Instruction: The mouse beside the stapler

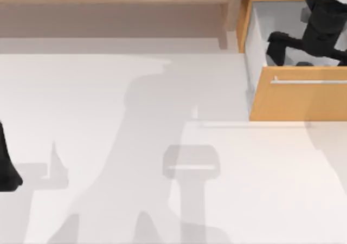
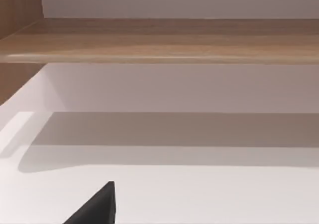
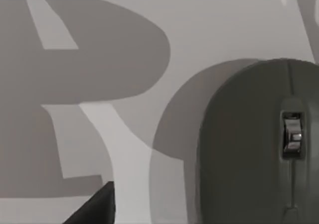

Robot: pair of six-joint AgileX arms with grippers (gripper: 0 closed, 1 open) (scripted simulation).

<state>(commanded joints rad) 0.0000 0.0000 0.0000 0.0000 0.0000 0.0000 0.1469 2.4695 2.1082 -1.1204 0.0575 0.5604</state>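
Right hand [image 1: 282, 42] is down inside the open drawer [image 1: 298, 100]; whether it is open or closed cannot be told. Mouse [image 3: 259, 144] is seen close under the right wrist camera, on the drawer floor. Risks: off-centre grip slipping off the domed shell, or the drawer wall being clipped on lift-out. Left hand [image 1: 6, 171] parked far from the drawer, at the desk [image 1: 108, 146] edge.
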